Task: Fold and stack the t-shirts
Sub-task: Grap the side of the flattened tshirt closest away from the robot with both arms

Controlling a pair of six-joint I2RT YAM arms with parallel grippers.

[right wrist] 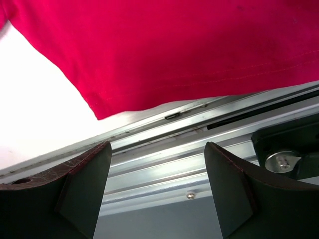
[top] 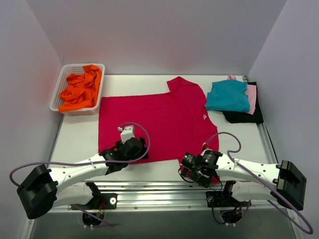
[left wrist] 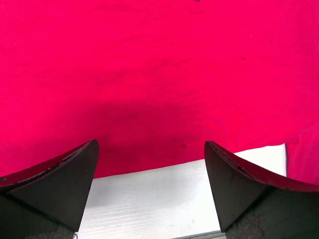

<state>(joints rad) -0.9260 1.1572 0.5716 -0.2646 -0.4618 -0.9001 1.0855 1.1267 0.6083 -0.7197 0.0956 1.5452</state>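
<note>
There are five shirts in all: one red shirt (top: 159, 124), one orange shirt (top: 79, 89), one teal shirt (top: 228, 95), one pink shirt (top: 252, 97) and one black shirt (top: 246, 117). There is one basket (top: 57, 92) and one table (top: 79, 139). There are two arms, a left arm (top: 75, 172) and a right arm (top: 249, 172), and each has one gripper, the left gripper (left wrist: 152, 149) and the right gripper (right wrist: 158, 149), so with two fingers (left wrist: 65, 179) on each that makes four fingers, and there are two purple cables (top: 145, 137).

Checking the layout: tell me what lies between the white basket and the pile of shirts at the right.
The red shirt, spread flat, fills the stretch between the basket and the pile. The top view shows it.
</note>
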